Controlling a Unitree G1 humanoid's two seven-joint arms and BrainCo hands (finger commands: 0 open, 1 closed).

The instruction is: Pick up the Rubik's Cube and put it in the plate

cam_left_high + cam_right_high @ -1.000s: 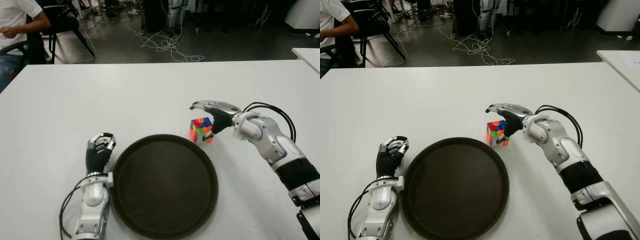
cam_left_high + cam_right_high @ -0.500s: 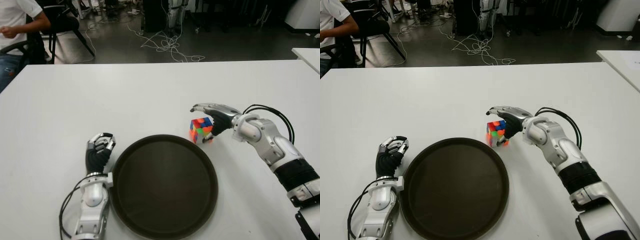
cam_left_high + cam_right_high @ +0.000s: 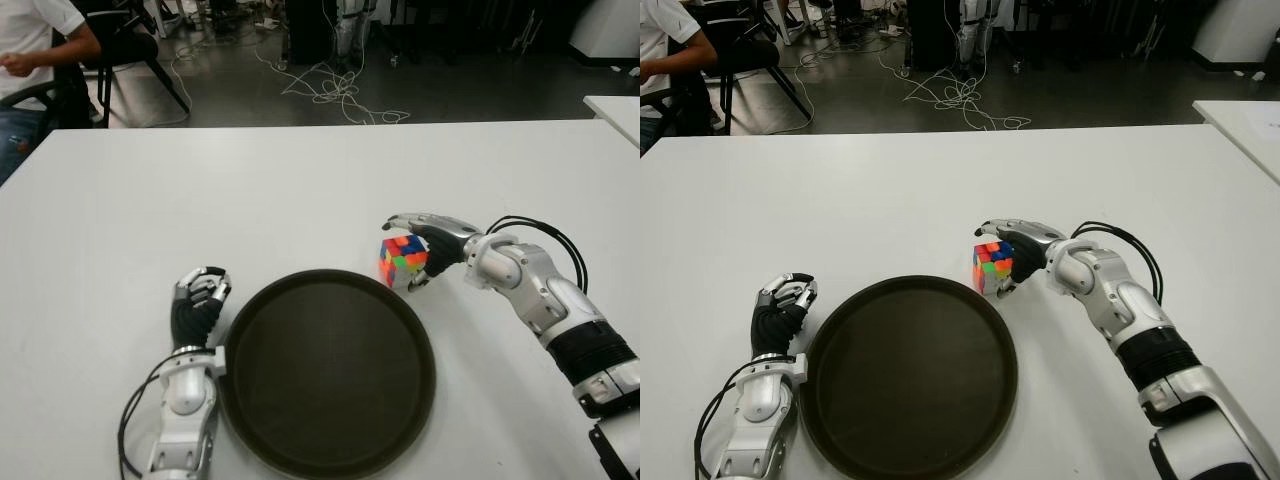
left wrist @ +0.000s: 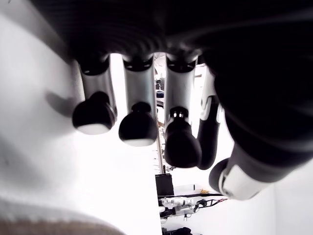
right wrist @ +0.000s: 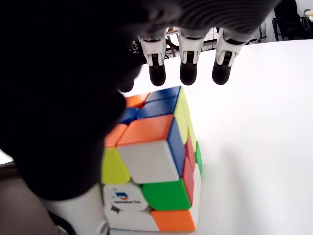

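Fingers (image 5: 189, 73) of the right hand (image 3: 428, 243) arch over the top of the Rubik's Cube (image 3: 403, 260), their dark tips hanging above its far upper edge with a gap showing in the right wrist view, while the thumb side and palm press close against the cube's near face. Whether the grip has closed firmly cannot be told; the fingers are cupped around the cube but not plainly clamped on it. Directly below the fingers the cube stands on the white surface (image 3: 300, 190), one edge just beside the far right rim of the dark round plate (image 3: 328, 440). Out from the fingers toward the robot, the silver forearm with black cables runs back to the right. Across the plate from those fingers, the left hand (image 3: 199, 303) shows just beside the plate's left rim, its fingers (image 4: 138, 127) curled in and holding nothing. Far beyond the fingers, past the surface's far left corner, a seated person (image 3: 35, 45) is partly in view.
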